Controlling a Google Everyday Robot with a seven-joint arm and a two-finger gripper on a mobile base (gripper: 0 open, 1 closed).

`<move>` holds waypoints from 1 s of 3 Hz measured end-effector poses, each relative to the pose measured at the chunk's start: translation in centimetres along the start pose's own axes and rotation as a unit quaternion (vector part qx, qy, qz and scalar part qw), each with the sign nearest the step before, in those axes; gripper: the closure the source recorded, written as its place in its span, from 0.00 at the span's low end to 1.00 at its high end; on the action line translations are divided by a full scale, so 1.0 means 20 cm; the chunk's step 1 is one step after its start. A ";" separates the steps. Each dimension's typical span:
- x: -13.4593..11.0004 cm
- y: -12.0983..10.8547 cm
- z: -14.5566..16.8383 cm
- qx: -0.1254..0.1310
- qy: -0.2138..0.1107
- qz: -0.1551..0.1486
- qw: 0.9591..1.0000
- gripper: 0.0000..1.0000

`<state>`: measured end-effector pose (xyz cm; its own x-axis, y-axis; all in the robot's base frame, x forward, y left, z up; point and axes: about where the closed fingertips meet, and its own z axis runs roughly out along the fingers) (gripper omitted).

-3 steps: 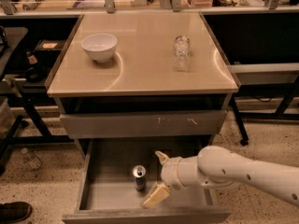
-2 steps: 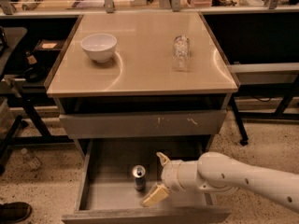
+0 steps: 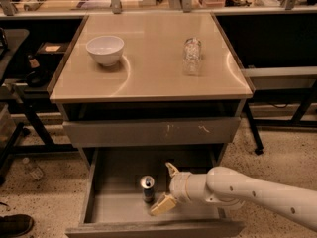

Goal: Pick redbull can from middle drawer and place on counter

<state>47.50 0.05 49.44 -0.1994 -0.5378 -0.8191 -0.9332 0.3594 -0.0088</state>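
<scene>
Gaping pincer beside 1 redbull can in middle drawer; counter w/ 1 bowl, 1 bottle

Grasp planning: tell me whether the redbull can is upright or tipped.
Upright: the redbull can stands on the middle drawer floor, silver top up; the open gripper is just beside it.

My arm is a thick, smooth white tube with rounded joints and 3 small dark dots along its side. It narrows to a short white cuff at the wrist. My gripper, low at 6 o'clock in the view and inside the middle drawer, has 2 flat, pale tan fingers spread wide apart.
</scene>
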 end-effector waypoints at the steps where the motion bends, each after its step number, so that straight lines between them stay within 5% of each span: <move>1: 0.03 -0.05 0.07 0.004 -0.013 0.005 1.000 0.00; 3: 0.04 -0.04 0.18 0.002 -0.035 0.024 0.999 0.00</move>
<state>49.10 2.13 46.83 -0.2217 -0.4649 -0.8571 -0.9221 0.3859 0.0292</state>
